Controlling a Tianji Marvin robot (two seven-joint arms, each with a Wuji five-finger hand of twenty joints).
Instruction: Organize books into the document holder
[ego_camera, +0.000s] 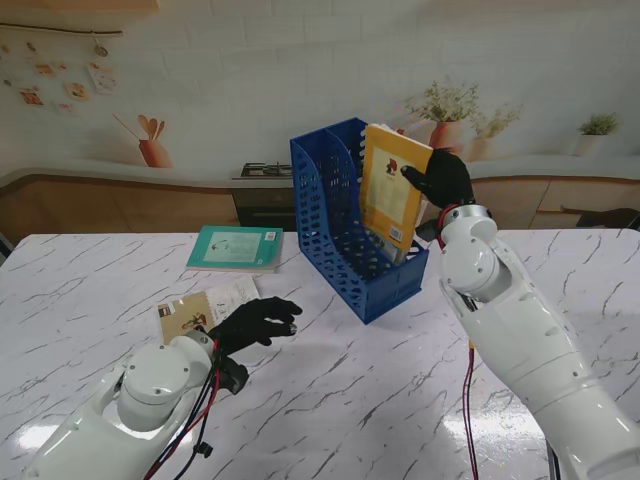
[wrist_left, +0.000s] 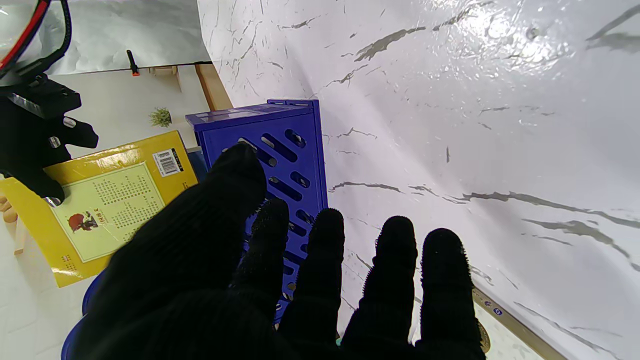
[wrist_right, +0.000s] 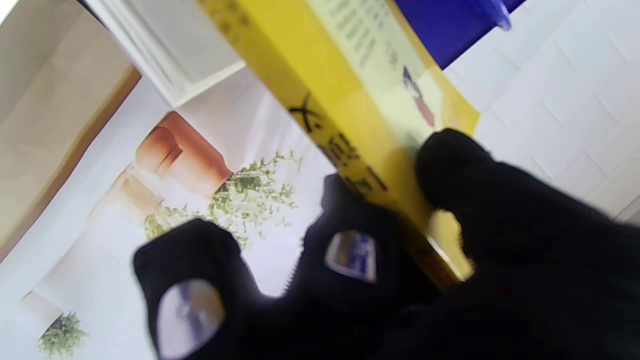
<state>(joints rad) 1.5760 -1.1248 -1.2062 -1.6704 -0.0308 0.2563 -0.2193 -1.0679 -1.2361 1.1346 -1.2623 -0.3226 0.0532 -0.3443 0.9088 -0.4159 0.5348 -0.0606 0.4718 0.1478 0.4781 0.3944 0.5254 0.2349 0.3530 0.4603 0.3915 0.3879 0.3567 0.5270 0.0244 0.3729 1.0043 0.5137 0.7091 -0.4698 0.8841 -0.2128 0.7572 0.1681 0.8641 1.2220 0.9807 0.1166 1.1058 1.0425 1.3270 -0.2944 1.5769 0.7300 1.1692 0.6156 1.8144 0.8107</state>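
- Step in hand: insertion. My right hand (ego_camera: 440, 178), upper right of centre in the stand's view, is closed on the upper corner of the yellow book (ego_camera: 395, 188).
- The book stands tilted, its lower end inside the blue document holder (ego_camera: 345, 225), mid-frame.
- My left hand (ego_camera: 255, 322), lower left, is half open and holds nothing.
- The teal book (ego_camera: 235, 248) and tan book (ego_camera: 185, 317) lie on the table (ego_camera: 400, 400), unfiled.
- Next, in my judgement: lower, square up, release.

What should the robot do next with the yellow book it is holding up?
Probably lower it. The right hand grips the yellow book by its top edge, upright, its lower end already inside the blue holder, so easing it down before letting go seems best.
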